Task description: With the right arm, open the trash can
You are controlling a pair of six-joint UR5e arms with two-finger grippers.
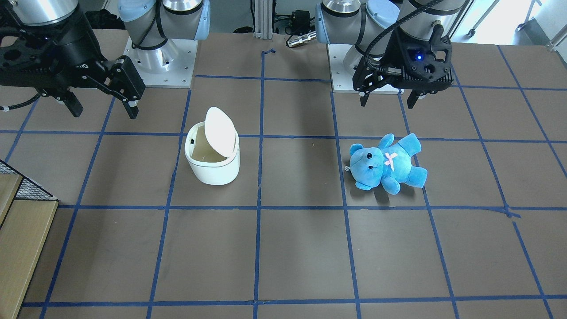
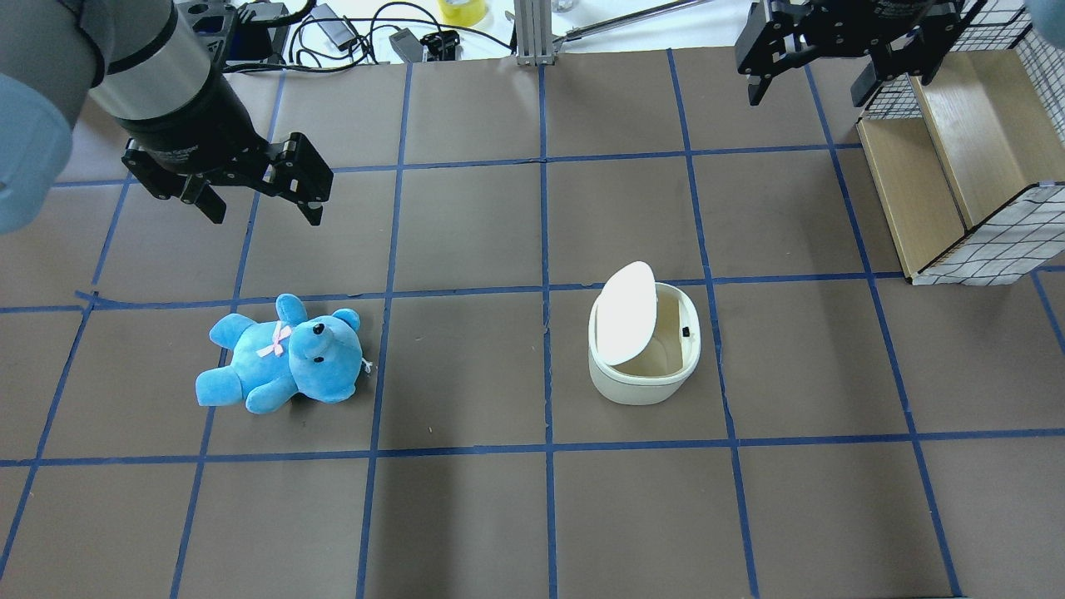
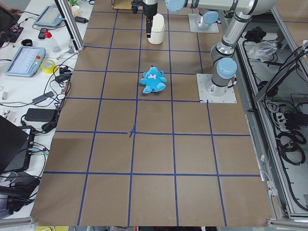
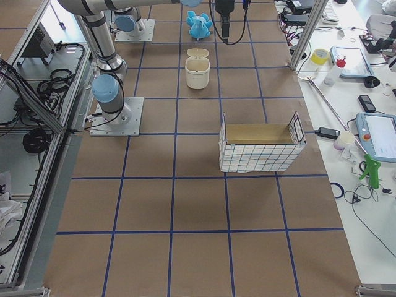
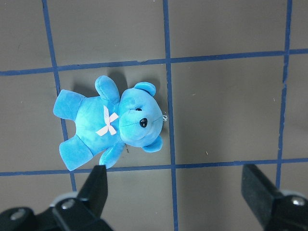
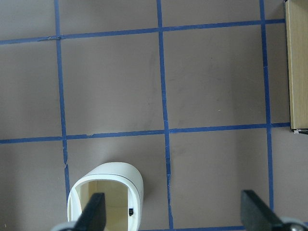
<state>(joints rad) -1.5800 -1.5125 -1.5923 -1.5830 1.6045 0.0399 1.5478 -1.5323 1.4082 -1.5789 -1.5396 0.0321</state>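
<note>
The white trash can [image 1: 212, 166] stands on the brown table with its flip lid [image 1: 220, 132] tilted up and its inside showing. It also shows in the overhead view [image 2: 645, 374] and at the bottom of the right wrist view [image 6: 108, 190]. My right gripper [image 2: 807, 91] is open and empty. It hangs high, apart from the can, between the can and the crate; in the front view [image 1: 105, 110] it is to the can's upper left. My left gripper [image 2: 266, 216] is open and empty above the blue plush bear [image 2: 283, 366].
A wood-lined wire crate [image 2: 957, 166] stands at the table's right end, close to my right gripper, and its edge shows in the right wrist view [image 6: 297, 67]. The bear [image 1: 387, 164] lies on its back on my left half. Blue tape lines grid the table.
</note>
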